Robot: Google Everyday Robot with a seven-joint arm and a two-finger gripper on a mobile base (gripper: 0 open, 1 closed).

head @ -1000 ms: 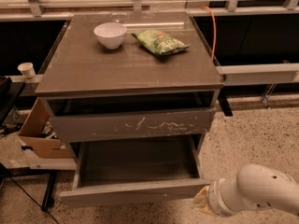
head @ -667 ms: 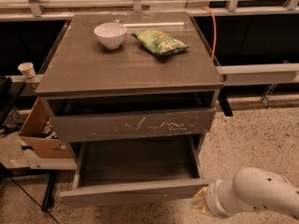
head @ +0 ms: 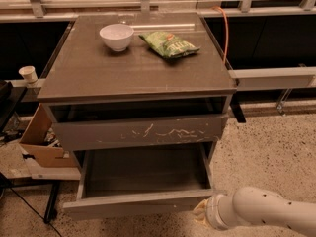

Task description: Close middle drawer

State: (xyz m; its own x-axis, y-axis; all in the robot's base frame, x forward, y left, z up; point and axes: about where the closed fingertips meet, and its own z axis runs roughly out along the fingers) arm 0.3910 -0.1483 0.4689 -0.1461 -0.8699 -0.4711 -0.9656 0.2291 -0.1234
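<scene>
The middle drawer (head: 140, 204) is pulled far out at the bottom of the grey-brown cabinet. Its plain front faces me and its bare interior (head: 143, 172) is open to view. Above it sits the drawer front with white scratch marks (head: 138, 132), out only a little. My gripper (head: 201, 213) is at the lower right, at the right end of the middle drawer's front, on the end of my white arm (head: 261, 212). Whether it touches the front I cannot tell.
A white bowl (head: 116, 36) and a green chip bag (head: 169, 44) lie on the cabinet top (head: 123, 73). A cardboard box (head: 42, 144) and a paper cup (head: 28, 74) are at the left. An orange cable (head: 226, 33) hangs at the right. Speckled floor (head: 269, 152) lies to the right.
My arm has moved a little to the left, bringing the gripper closer to the right end of the middle drawer's front. The drawer has not visibly moved.
</scene>
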